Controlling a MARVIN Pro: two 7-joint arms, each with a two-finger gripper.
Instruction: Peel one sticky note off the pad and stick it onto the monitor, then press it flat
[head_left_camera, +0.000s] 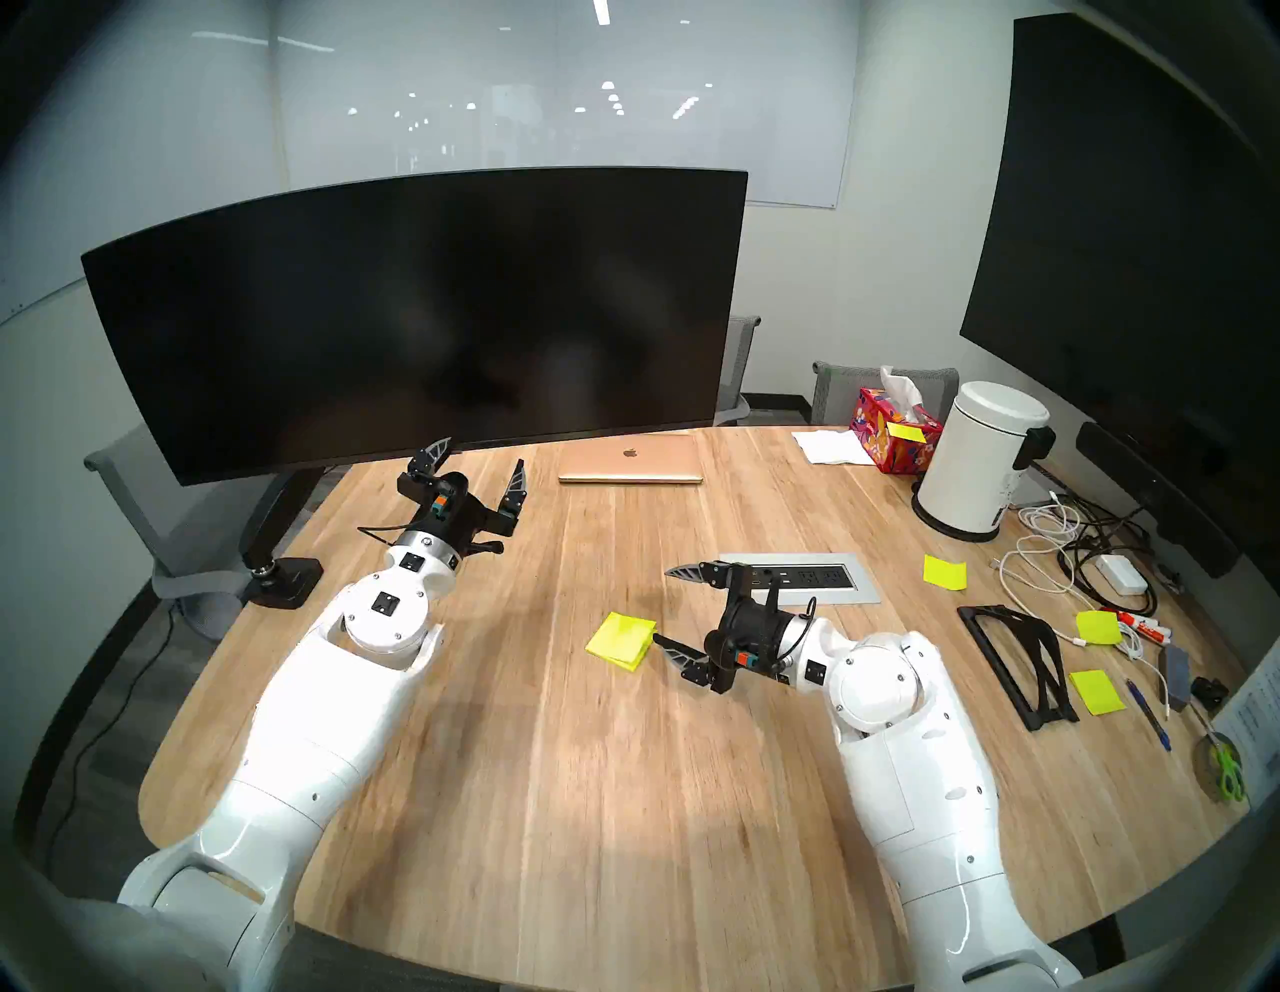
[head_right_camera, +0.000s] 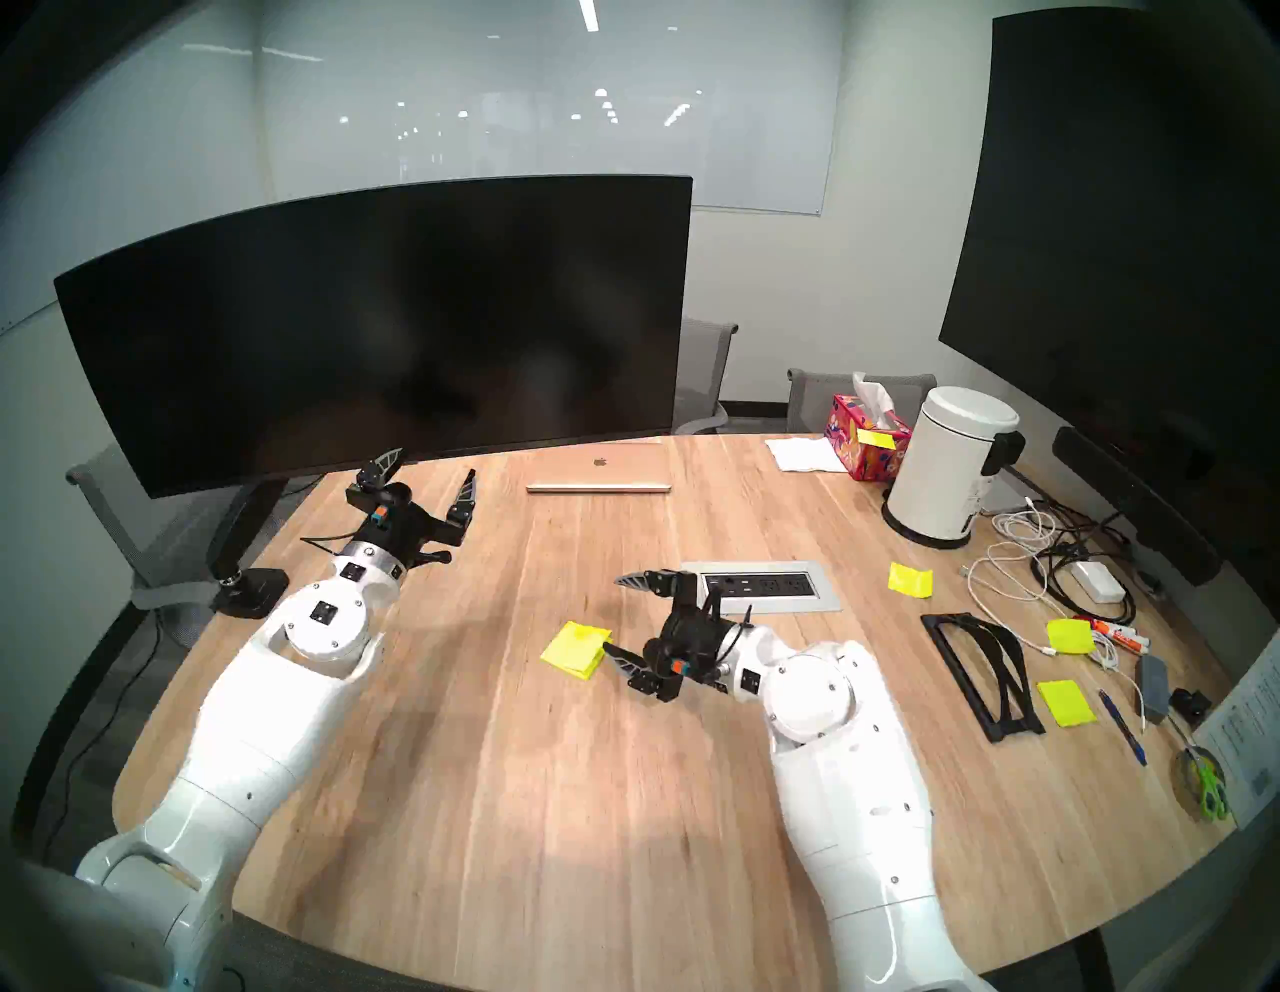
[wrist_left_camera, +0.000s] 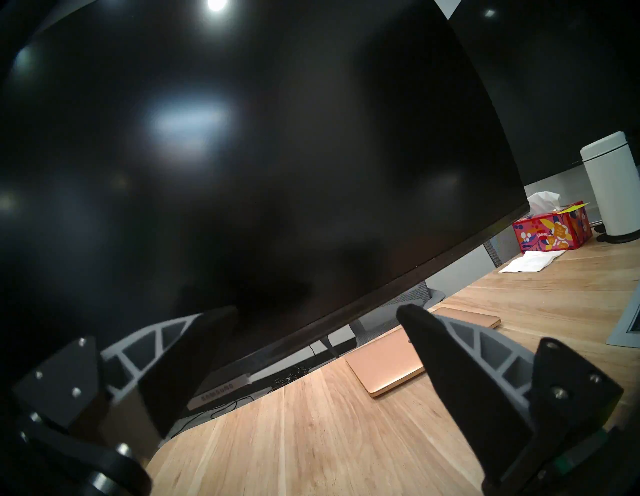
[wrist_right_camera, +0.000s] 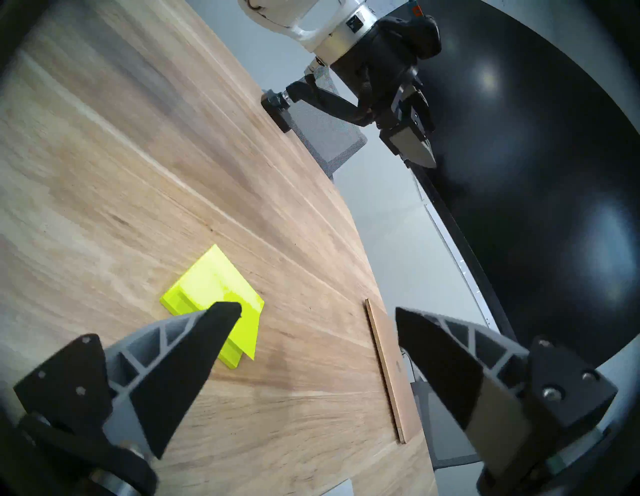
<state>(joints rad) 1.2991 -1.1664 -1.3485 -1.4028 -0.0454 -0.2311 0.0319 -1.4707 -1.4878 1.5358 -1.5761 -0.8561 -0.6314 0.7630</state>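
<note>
The neon yellow-green pad (head_left_camera: 618, 641) (head_right_camera: 573, 649) (wrist_right_camera: 211, 287) lies mid-table. Its top sheet, the sticky note (wrist_right_camera: 248, 334), curls up at one edge. My right gripper (head_left_camera: 663, 605) (head_right_camera: 612, 614) (wrist_right_camera: 316, 309) is open, turned on its side just right of the pad. Its lower fingertip (head_left_camera: 661, 639) hangs in the air by the pad's edge, not touching it. The wide curved black monitor (head_left_camera: 415, 312) (head_right_camera: 374, 325) (wrist_left_camera: 242, 156) (wrist_right_camera: 536, 173) stands at the back left. My left gripper (head_left_camera: 481, 457) (head_right_camera: 433, 465) (wrist_left_camera: 315, 311) hangs open and empty just below its bottom edge.
A closed gold laptop (head_left_camera: 630, 461) lies under the monitor's right end, and a power outlet panel (head_left_camera: 796, 576) is behind my right gripper. On the right are a tissue box (head_left_camera: 897, 433), white bin (head_left_camera: 976, 461), loose yellow sheets (head_left_camera: 944, 571), black stand (head_left_camera: 1018, 658) and cables (head_left_camera: 1060, 547).
</note>
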